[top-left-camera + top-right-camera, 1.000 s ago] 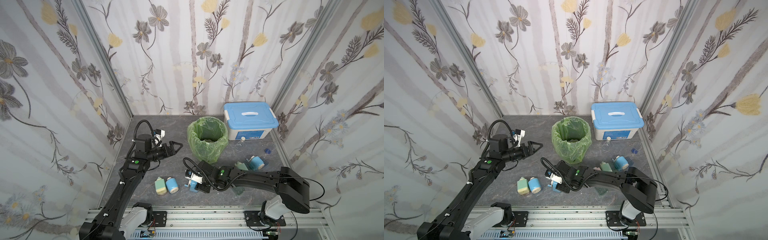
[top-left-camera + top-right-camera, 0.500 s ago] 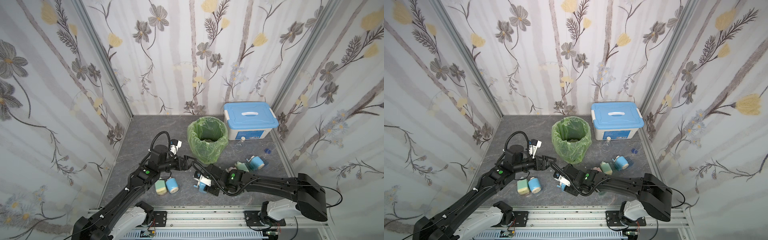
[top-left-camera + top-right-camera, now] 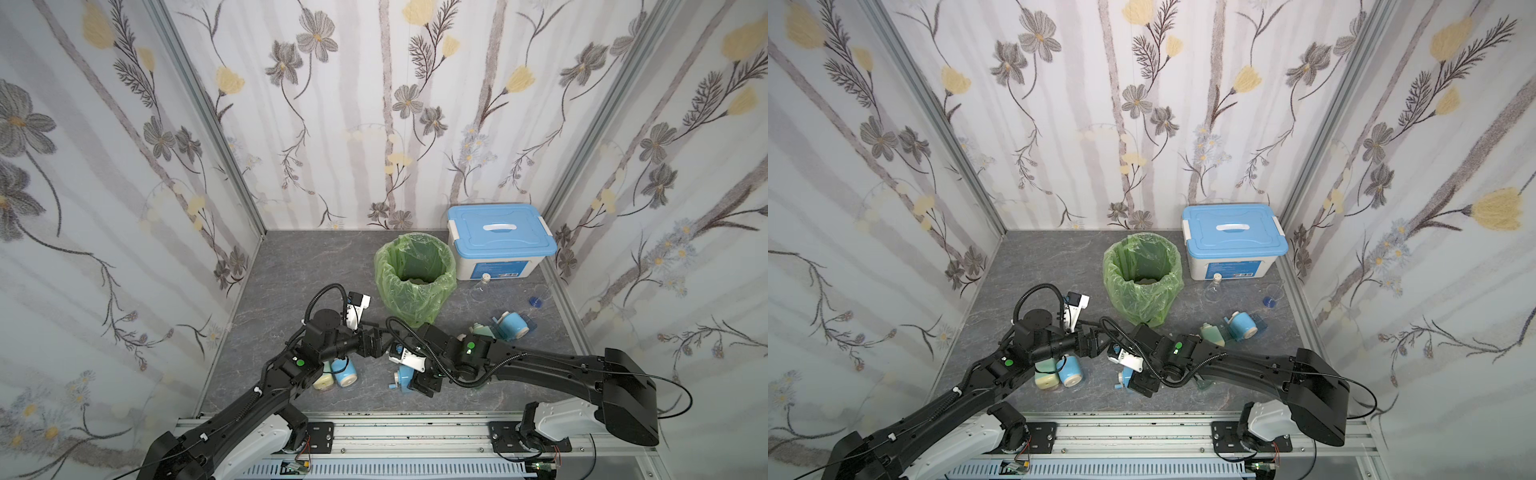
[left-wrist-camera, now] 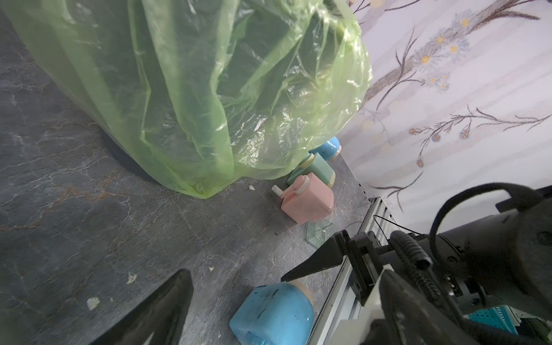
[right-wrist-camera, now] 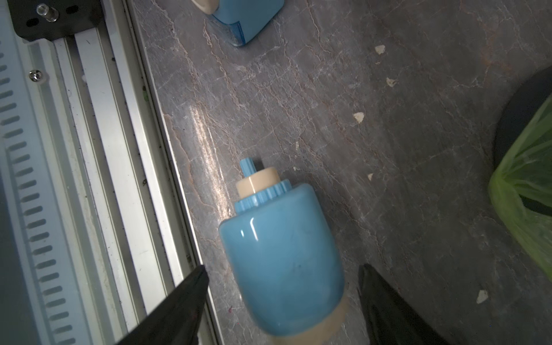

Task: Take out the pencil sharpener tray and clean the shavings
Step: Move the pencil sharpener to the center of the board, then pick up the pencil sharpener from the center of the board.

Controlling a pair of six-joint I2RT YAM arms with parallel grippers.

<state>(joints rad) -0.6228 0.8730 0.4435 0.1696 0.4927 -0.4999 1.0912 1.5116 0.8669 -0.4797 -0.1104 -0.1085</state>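
Blue sharpener (image 5: 283,257) lies on its side on the table (image 5: 418,209) in front of the bin (image 3: 415,286), robot side, crank end pointing away from the wrist cam. R gripper (image 5: 282,274) straddles it, jaws apart w/ a sliver of gap each side, so nothing is clamped. L gripper (image 4: 234,276) is wide apart and empty, hovering just in front of the bin foot, close to the R one. Shavings (image 5: 358,117) are whitish flecks scattered on the table between sharpener and bin. Handling, my guess: glossy hard plastic shell, light, rounded, so slippery and prone to roll or squirt out. Best pinch looks like mid-body across the flatter sides, off the crank. Its tray isn't visible from these views, can't tell which face it slides from; prob thin plastic, pull by the lip w/ the other gripper. Flecks are too small to pinch, so tipping into the bin makes sense. A clear tray (image 4: 318,236) lies loose by a pink sharpener (image 4: 307,198) to the bin's right. Vs 1 s ago: R jaws were clamped on the sharpener, now released. L arm was out left of the bin, now swung in front of it.
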